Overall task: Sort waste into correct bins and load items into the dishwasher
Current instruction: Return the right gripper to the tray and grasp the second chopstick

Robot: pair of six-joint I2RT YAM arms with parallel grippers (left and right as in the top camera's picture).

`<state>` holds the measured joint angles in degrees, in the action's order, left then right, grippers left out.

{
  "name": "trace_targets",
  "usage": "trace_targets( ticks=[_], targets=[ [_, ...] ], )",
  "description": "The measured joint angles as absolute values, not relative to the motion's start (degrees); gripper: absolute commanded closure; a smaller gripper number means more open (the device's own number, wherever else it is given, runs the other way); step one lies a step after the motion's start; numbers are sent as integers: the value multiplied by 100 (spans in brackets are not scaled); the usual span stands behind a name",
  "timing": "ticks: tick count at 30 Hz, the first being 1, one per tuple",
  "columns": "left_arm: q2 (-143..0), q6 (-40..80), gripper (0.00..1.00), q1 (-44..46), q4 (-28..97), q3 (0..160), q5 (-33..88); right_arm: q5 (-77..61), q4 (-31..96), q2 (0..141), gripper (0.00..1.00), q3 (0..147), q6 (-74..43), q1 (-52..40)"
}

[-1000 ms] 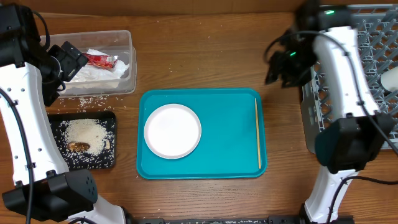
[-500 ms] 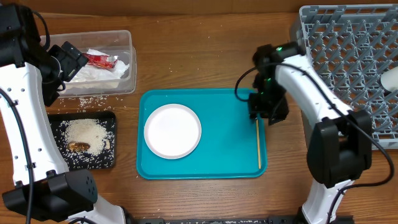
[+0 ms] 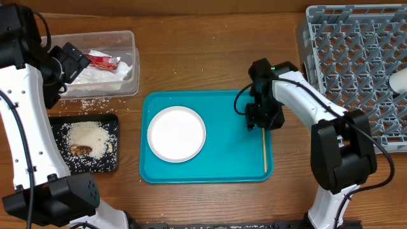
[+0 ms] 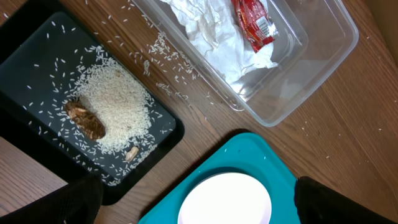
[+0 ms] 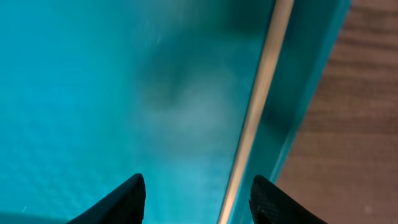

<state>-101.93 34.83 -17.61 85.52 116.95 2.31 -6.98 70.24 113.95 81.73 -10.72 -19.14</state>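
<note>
A light-wood chopstick (image 3: 264,149) lies along the right edge of the teal tray (image 3: 222,168); it shows blurred in the right wrist view (image 5: 258,106). My right gripper (image 3: 261,121) is open, low over the chopstick's upper end; the stick lies between its fingertips (image 5: 198,199). A white plate (image 3: 176,133) sits on the tray's left half, also in the left wrist view (image 4: 227,202). The clear tub (image 3: 130,63) holds napkins (image 4: 205,43) and a red wrapper (image 4: 252,25). The black tray (image 3: 114,162) holds rice (image 4: 115,106) and a brown scrap (image 4: 86,118). My left gripper (image 4: 196,214) is open, high above the table.
The grey dish rack (image 3: 356,57) stands at the back right with a white item (image 3: 399,81) at its right edge. Loose rice grains (image 3: 82,103) lie on the wood between the tub and the black tray.
My right arm has swung from the dish rack down and left to the tray's right edge, over the chopstick. The left arm has not moved.
</note>
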Motion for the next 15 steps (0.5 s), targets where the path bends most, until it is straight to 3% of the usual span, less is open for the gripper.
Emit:
trace_targets(
  ticks=[12, 15],
  targets=[
    [-10193, 3483, 0, -1761, 8554, 11695, 233, -473, 6097, 11393, 45, 7636, -1072, -1916],
    [-10193, 3483, 0, -1761, 8554, 11695, 233, -427, 5878, 11391, 65, 7555, -1074, -1918]
  ],
)
